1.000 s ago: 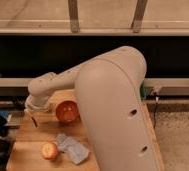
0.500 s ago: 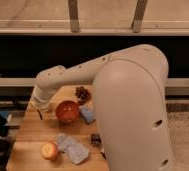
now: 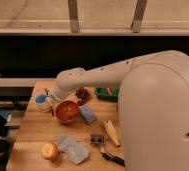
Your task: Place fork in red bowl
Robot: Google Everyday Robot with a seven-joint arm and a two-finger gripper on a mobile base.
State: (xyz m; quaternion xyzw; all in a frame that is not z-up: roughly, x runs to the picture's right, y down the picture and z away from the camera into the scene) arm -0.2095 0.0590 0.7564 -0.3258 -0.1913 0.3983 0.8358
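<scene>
The red bowl (image 3: pixel 67 111) is glossy reddish-orange and sits on the wooden table (image 3: pixel 33 132), left of centre. My gripper (image 3: pixel 51 106) is at the end of the white arm, just left of the bowl's rim and right of a blue-topped white cup (image 3: pixel 41 100). A thin dark sliver, the fork (image 3: pixel 53 112), hangs from the gripper, close to the bowl's left edge. The gripper is shut on it. The arm's large white body hides the table's right side.
Behind the bowl is a dark purple cluster (image 3: pixel 81 93) and a green item (image 3: pixel 107 92). In front lie a blue sponge (image 3: pixel 88 115), a yellowish item (image 3: pixel 110 132), a crumpled pale wrapper (image 3: pixel 72 148), an orange fruit (image 3: pixel 49 151) and a black-handled utensil (image 3: pixel 112 158).
My gripper has moved to the right with the fork, from beyond the cup to just beside the red bowl's left rim. The bowl and other items have not moved.
</scene>
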